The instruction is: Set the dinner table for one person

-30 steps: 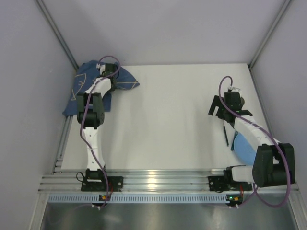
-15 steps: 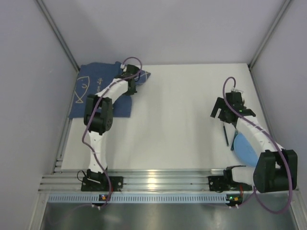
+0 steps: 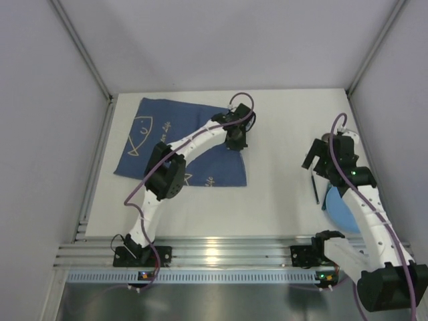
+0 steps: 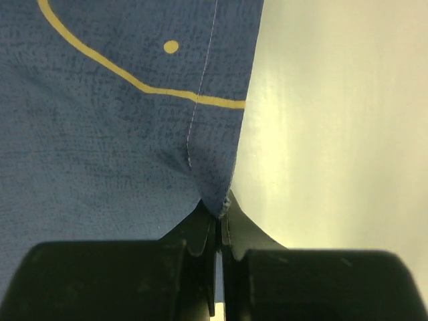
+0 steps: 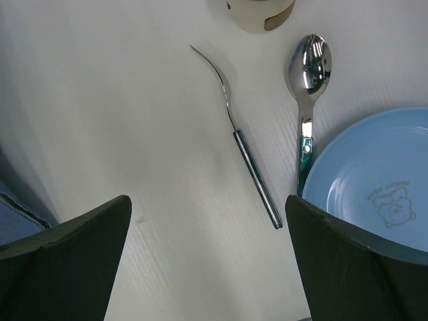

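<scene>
The dinner table [image 3: 281, 200] is a white tabletop. A dark blue mat [image 3: 180, 144] with yellow stitched designs lies spread flat on its left half. My left gripper [image 3: 235, 138] is shut on the mat's right edge [image 4: 214, 180], with the cloth pinched between the fingertips [image 4: 219, 215]. On the right side, my right gripper [image 5: 207, 200] hangs open over bare table with nothing between its fingers. Just beyond it lie a fork [image 5: 251, 160], a spoon [image 5: 307, 80] and a light blue plate [image 5: 374, 180]. The spoon's handle touches the plate's rim.
A pale cup [image 5: 261, 13] stands past the fork and spoon, cut off by the frame edge. Grey walls close in the table on the left, back and right. An aluminium rail [image 3: 214, 251] with both arm bases runs along the near edge.
My left gripper has dragged the mat from the back left corner toward the middle, and the bunched cloth now lies spread out. The right arm shifted slightly right, still open.
</scene>
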You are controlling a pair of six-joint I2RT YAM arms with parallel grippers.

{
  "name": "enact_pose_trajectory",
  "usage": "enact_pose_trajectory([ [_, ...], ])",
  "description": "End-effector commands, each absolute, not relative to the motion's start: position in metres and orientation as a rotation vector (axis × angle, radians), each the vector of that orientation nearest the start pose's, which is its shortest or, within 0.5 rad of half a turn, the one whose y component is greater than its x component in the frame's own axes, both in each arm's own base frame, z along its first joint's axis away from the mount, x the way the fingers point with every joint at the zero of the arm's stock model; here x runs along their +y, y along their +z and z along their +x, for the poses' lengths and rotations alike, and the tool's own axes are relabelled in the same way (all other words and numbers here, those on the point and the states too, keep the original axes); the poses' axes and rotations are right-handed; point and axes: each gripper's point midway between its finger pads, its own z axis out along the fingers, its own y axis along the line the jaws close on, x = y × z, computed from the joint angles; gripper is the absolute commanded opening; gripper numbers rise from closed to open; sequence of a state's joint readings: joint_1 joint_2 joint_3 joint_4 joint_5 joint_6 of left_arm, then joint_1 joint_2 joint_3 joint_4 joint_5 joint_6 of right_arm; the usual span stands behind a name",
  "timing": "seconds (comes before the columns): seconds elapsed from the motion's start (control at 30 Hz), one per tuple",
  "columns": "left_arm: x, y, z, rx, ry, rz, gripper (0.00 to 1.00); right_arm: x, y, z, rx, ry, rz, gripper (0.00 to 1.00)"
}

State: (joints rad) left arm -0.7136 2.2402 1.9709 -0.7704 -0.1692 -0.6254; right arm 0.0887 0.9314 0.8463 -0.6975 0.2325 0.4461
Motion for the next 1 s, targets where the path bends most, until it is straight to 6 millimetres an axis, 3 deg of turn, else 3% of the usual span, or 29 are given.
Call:
enact_pose_trajectory([
  [0.0, -0.393, 0.079, 0.378, 2.682, -0.427, 0.016, 0.00, -0.007, 0.174, 0.250, 2.248, -0.045, 0.520, 0.99],
  [0.17, -0.435, 0.075, 0.350, 2.740, -0.547, -0.082, 0.00, -0.010, 0.174, 0.240, 2.263, -0.070, 0.518, 1.00],
  [0.23, -0.462, 0.081, 0.337, 2.767, -0.739, -0.054, 0.02, -0.013, 0.179, 0.241, 2.248, -0.085, 0.522, 1.00],
  [0.27, -0.480, 0.084, 0.328, 2.759, -0.825, -0.003, 0.27, -0.013, 0.180, 0.240, 2.250, -0.088, 0.521, 1.00],
  [0.3, -0.500, 0.097, 0.330, 2.692, -0.936, 0.045, 0.58, -0.015, 0.181, 0.240, 2.247, -0.101, 0.525, 1.00],
  [0.33, -0.511, 0.104, 0.324, 2.672, -0.991, 0.090, 0.98, -0.016, 0.181, 0.241, 2.246, -0.106, 0.528, 1.00],
  [0.37, -0.522, 0.116, 0.321, 2.629, -1.018, 0.136, 0.98, -0.016, 0.181, 0.241, 2.248, -0.110, 0.528, 1.00],
  [0.43, -0.517, 0.125, 0.330, 2.585, -0.963, 0.128, 0.99, -0.016, 0.183, 0.242, 2.251, -0.110, 0.526, 1.00],
  [0.47, -0.503, 0.140, 0.337, 2.549, -0.923, 0.139, 0.99, -0.014, 0.183, 0.242, 2.253, -0.102, 0.522, 1.00],
  [0.53, -0.473, 0.151, 0.352, 2.518, -0.809, 0.106, 0.99, -0.013, 0.187, 0.243, 2.249, -0.096, 0.513, 1.00],
  [0.57, -0.436, 0.162, 0.368, 2.473, -0.702, 0.056, 0.99, -0.012, 0.187, 0.244, 2.250, -0.092, 0.512, 1.00],
  [0.6, -0.415, 0.166, 0.375, 2.459, -0.650, 0.020, 0.99, -0.011, 0.188, 0.244, 2.250, -0.086, 0.502, 1.00],
  [0.63, -0.376, 0.149, 0.383, 2.491, -0.551, -0.043, 0.99, -0.010, 0.187, 0.245, 2.256, -0.081, 0.494, 1.00],
  [0.67, -0.350, 0.173, 0.386, 2.437, -0.523, -0.059, 0.98, -0.009, 0.185, 0.245, 2.265, -0.078, 0.488, 1.00],
  [0.7, -0.323, 0.172, 0.392, 2.418, -0.431, -0.097, 0.99, -0.006, 0.184, 0.245, 2.274, -0.064, 0.482, 1.00],
  [0.8, -0.240, 0.152, 0.390, 2.435, -0.195, -0.146, 0.99, 0.001, 0.178, 0.250, 2.309, -0.028, 0.475, 1.00],
  [0.83, -0.211, 0.132, 0.385, 2.475, -0.110, -0.174, 0.99, 0.003, 0.174, 0.252, 2.329, -0.022, 0.473, 1.00],
  [0.9, -0.182, 0.118, 0.376, 2.513, -0.025, -0.179, 0.98, 0.007, 0.172, 0.256, 2.340, 0.000, 0.471, 1.00],
  [0.97, -0.159, 0.090, 0.360, 2.598, 0.019, -0.198, 0.98, 0.009, 0.168, 0.259, 2.360, 0.007, 0.469, 1.00],
])
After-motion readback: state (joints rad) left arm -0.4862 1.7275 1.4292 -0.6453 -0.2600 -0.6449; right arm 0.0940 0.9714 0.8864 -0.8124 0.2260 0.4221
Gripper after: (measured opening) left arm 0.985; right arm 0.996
